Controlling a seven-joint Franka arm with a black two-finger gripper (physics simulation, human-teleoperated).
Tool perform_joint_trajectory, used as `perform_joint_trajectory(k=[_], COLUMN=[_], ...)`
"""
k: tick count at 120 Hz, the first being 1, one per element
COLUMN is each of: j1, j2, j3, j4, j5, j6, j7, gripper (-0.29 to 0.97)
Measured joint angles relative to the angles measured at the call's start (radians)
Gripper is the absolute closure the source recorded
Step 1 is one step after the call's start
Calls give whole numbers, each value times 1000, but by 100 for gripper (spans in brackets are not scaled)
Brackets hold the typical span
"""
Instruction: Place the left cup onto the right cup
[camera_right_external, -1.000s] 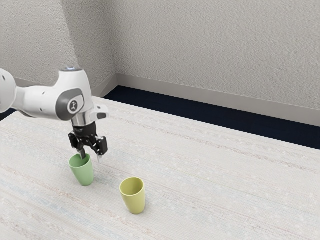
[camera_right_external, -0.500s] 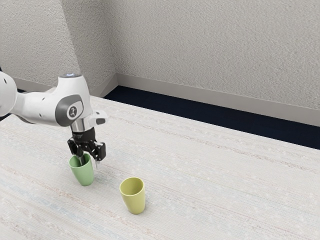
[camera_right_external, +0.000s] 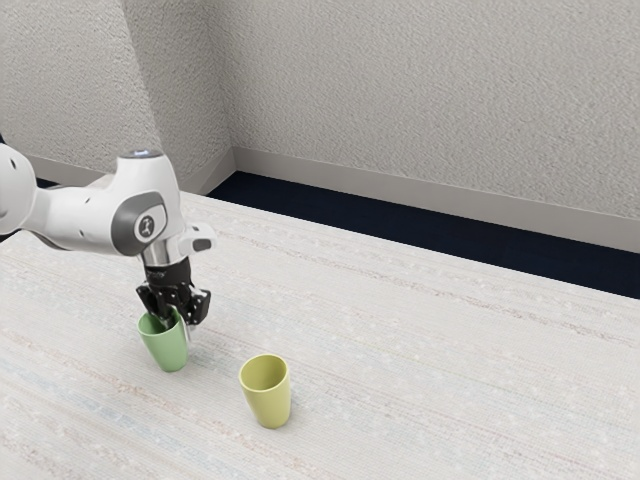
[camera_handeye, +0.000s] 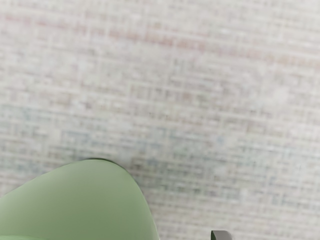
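A green cup (camera_right_external: 166, 345) stands upright on the table at the exterior view's left. About a cup's width to its right stands a yellow-green cup (camera_right_external: 266, 390), also upright. My gripper (camera_right_external: 174, 318) is lowered onto the green cup's rim, with one finger inside the cup and one outside its right wall. The fingers stand open around that wall. In the wrist view the green cup (camera_handeye: 80, 205) lies blurred just under my hand, with a gap between its wall and one grey fingertip (camera_handeye: 220, 235).
The pale woven tabletop (camera_right_external: 420, 340) stretches wide to the right and front of both cups. Grey walls and a dark floor strip (camera_right_external: 420, 225) lie beyond the table's far edge.
My hand has come down from just above the green cup's rim until its fingers straddle the cup's right wall, and the fingers stand a little closer together. Neither cup has moved.
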Motion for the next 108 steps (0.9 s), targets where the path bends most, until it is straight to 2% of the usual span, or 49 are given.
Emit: perform_joint_trajectory(k=[54,108], j1=[-6,-8], j2=[-1,-27], j3=[2,2], j4=[2,2], j5=[3,23], j6=[1,-9], j7=[-16,-39], gripper=[73,78])
